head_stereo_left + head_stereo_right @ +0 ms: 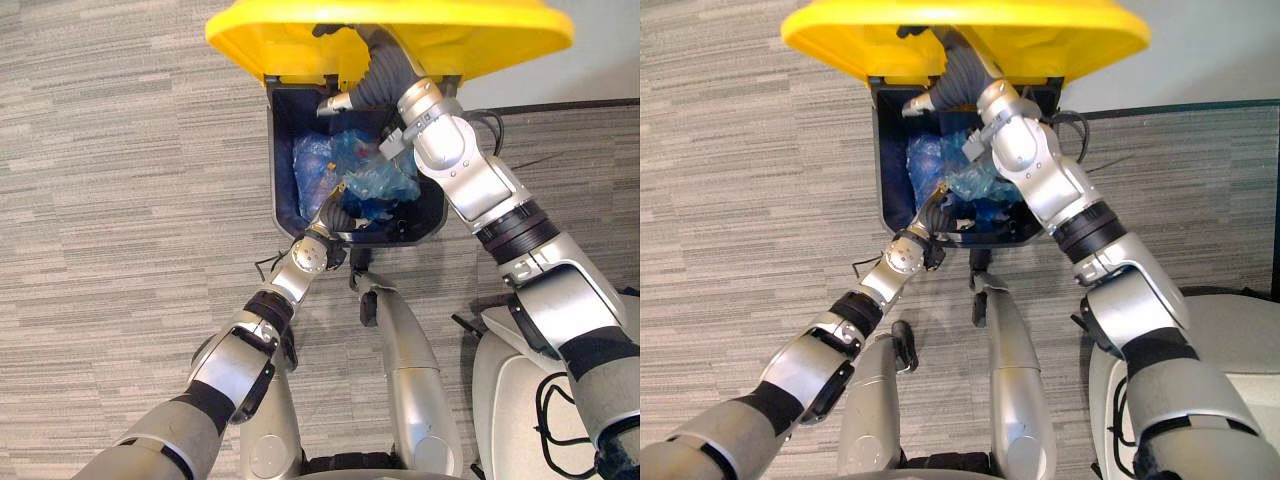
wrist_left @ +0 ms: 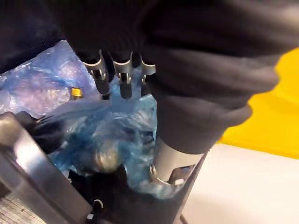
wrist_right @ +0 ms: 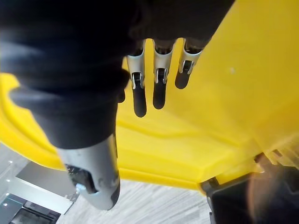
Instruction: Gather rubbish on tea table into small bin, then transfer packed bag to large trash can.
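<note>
Two hands at the large trash can [image 1: 276, 190] right now, so here's how it looks from where I'm standing. The can is dark blue-black and sits on grey striped carpet [image 1: 120, 200], with its yellow lid [image 1: 480, 30] swung up and back.

The right hand [image 3: 159, 70] is up under that lid. Its fingers [image 3: 139, 93] are straight and side by side, lying along the yellow underside, and its thumb [image 3: 96, 186] sticks out apart from them. So it's flat and spread, not clamped on anything. That arm reaches across the far right corner of the can's opening to get there.

The blue bag [image 1: 350, 165] is down inside the can. It's crumpled see-through plastic that takes up most of the inside, with darker lumps showing through.

The left hand [image 2: 187, 70] comes in over the near rim and dips into the opening. From its own wrist view, its fingers [image 2: 122, 77] look pretty much straight, with the dark tips right at the bag's plastic. The thumb [image 2: 166, 170] is well apart from them, lower down beside the can's inner wall. I'd call that hand apart, touching the bag rather than pinching it. The bag lies just past and below the fingertips, resting in the can.
</note>
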Tool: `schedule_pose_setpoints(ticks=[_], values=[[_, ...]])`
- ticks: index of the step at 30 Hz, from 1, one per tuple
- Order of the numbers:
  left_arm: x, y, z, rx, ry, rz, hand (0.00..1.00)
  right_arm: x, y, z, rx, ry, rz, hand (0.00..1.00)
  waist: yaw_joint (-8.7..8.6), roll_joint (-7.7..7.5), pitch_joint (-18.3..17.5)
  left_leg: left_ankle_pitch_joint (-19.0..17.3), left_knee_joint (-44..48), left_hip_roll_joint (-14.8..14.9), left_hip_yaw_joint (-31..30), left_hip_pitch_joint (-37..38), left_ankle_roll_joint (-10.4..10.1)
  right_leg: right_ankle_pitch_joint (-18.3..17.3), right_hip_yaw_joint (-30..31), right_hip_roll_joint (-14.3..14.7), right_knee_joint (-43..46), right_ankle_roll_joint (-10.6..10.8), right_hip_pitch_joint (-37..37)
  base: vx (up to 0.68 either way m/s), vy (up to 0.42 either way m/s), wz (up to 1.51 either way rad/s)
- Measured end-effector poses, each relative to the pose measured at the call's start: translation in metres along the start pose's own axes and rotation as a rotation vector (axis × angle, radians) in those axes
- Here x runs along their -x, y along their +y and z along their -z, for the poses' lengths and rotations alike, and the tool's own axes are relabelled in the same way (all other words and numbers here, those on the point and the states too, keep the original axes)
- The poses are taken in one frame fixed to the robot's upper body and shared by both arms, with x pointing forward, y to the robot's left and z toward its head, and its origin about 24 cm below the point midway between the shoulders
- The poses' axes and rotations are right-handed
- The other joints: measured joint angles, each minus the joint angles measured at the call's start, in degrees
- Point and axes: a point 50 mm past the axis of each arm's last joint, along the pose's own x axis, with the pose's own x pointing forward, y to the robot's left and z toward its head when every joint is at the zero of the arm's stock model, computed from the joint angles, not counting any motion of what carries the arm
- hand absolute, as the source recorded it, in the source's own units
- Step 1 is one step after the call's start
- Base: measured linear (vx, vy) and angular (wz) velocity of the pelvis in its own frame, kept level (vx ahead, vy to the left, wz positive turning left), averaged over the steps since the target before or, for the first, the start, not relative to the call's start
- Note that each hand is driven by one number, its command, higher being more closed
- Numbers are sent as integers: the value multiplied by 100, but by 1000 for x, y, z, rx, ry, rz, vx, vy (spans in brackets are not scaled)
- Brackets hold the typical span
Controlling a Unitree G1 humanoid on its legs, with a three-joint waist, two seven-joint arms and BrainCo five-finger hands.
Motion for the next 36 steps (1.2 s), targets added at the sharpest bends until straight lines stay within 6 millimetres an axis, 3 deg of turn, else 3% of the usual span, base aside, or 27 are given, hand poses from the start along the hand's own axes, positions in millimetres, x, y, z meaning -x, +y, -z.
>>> schedule_pose_setpoints(ticks=[8,12,15,16,19,22,26,30,36], values=[[13,21,16,-25,3,-35,0,23,11,39,53,145,-38,0,5,-14,-8,213,-454,-99,-195,577,58,5,-180,-109,-208,7,639,24,15,16],[30,29,19,80,-52,-84,0,60,19,73,13,287,-27,0,32,-29,-104,350,-710,-200,-431,948,70,-34,-276,-211,-299,68,1128,4,16,30],[53,26,45,191,5,-117,0,92,38,93,-7,388,-79,0,152,-27,-532,410,-870,-223,-445,1009,77,-59,-275,-233,-340,106,1172,20,-15,13],[73,27,71,234,87,-133,0,114,51,104,-33,458,-118,0,200,-26,-564,490,-1042,-225,-495,1285,63,-104,-288,-241,-381,168,1442,19,-33,18],[105,28,107,281,215,-161,0,138,65,114,-52,528,-153,0,328,-15,-716,536,-1199,-265,-514,1497,50,-129,-259,-244,-385,197,1577,1,-8,6],[134,29,133,311,317,-183,0,157,75,117,-81,576,-180,0,336,26,-806,586,-1334,-289,-574,1714,30,-200,-265,-268,-380,277,1768,-4,-32,10],[186,23,173,382,509,-224,0,190,94,122,-128,658,-224,0,340,96,-1211,668,-1625,-292,-592,2033,35,-336,-269,-271,-333,347,1945,23,-35,4],[222,18,203,422,684,-268,0,207,107,122,-187,711,-220,0,339,92,-1360,683,-1680,-284,-612,2283,23,-492,-301,-275,-160,343,2106,24,-20,2],[255,-4,221,458,840,-232,0,239,134,116,-294,804,-233,0,349,19,-1404,664,-1663,-298,-558,2834,51,-495,-312,-286,-228,323,2671,-23,13,-1]])
